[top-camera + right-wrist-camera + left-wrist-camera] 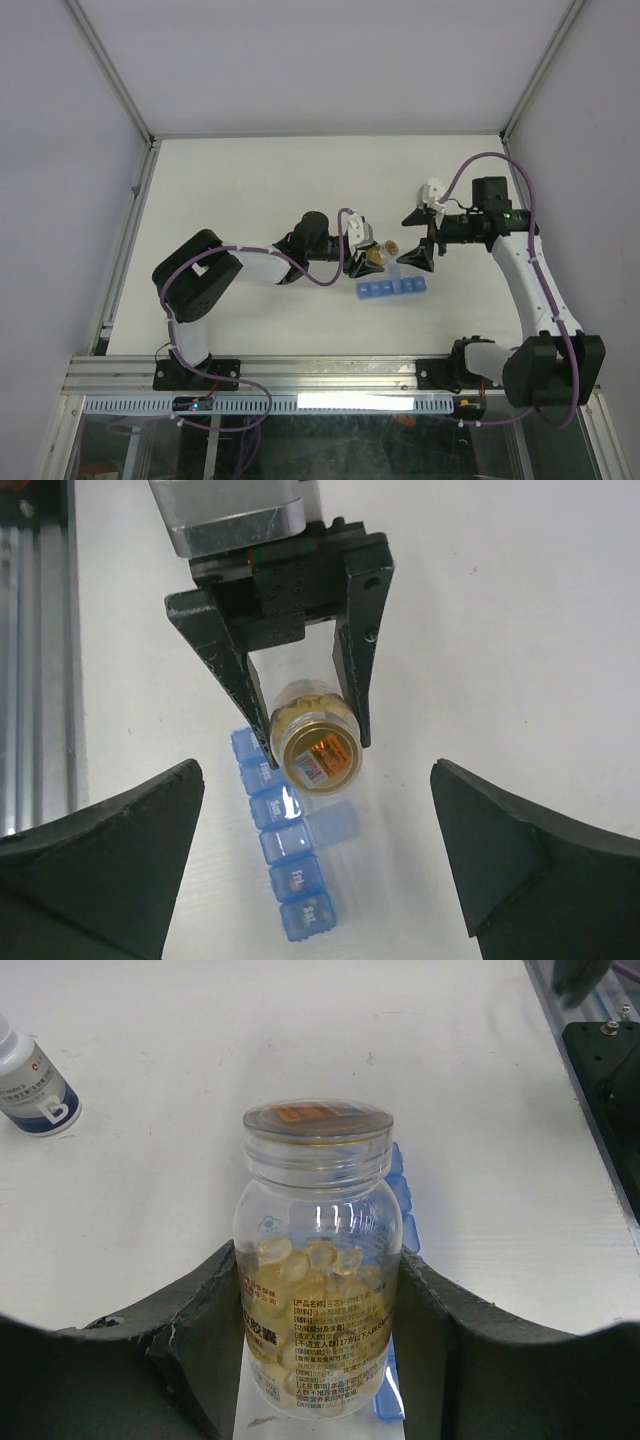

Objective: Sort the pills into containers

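Fingers (pixel 238 685) of the left gripper (pixel 325 1360) clamp a clear bottle (pixel 318 1260) with its cap (pixel 318 752) still on and the tan pills (pixel 305 1275) all inside. In the overhead view the right gripper (pixel 415 240) stands wide and empty at 3 o'clock of the bottle, facing the cap. At 5 o'clock of the bottle lies the blue pill organizer (pixel 285 855), one lid flipped open and no pill visible in it, so sorting looks unstarted: uncapping and dividing remain.
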`<action>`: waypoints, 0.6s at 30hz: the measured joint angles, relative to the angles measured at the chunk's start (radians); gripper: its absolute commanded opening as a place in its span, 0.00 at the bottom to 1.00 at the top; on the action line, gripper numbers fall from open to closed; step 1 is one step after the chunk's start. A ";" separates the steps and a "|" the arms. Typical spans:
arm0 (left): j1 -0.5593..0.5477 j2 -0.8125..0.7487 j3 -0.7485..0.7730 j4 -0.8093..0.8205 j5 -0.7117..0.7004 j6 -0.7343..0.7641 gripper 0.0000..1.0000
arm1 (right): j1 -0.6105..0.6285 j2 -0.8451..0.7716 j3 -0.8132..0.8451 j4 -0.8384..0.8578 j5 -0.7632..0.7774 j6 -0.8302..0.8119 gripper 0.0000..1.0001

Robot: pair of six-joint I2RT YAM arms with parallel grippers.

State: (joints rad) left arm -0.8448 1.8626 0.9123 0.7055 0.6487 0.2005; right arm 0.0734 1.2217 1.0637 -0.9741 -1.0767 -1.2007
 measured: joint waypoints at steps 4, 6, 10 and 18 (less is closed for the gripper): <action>0.000 0.000 -0.005 0.013 -0.014 0.000 0.00 | -0.063 -0.082 -0.084 0.155 -0.087 0.296 0.98; 0.000 0.000 -0.009 0.022 -0.020 0.000 0.00 | -0.068 -0.078 -0.110 0.215 -0.105 0.424 0.98; 0.000 0.000 -0.012 0.029 -0.023 -0.002 0.00 | -0.058 -0.032 -0.114 0.270 -0.082 0.580 0.94; 0.000 0.000 -0.012 0.039 -0.027 -0.003 0.00 | 0.035 0.015 -0.116 0.317 0.045 0.695 0.78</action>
State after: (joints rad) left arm -0.8448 1.8626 0.9005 0.7444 0.6216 0.1978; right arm 0.1089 1.2366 0.9478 -0.6567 -1.0317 -0.5056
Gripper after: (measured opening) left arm 0.509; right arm 0.839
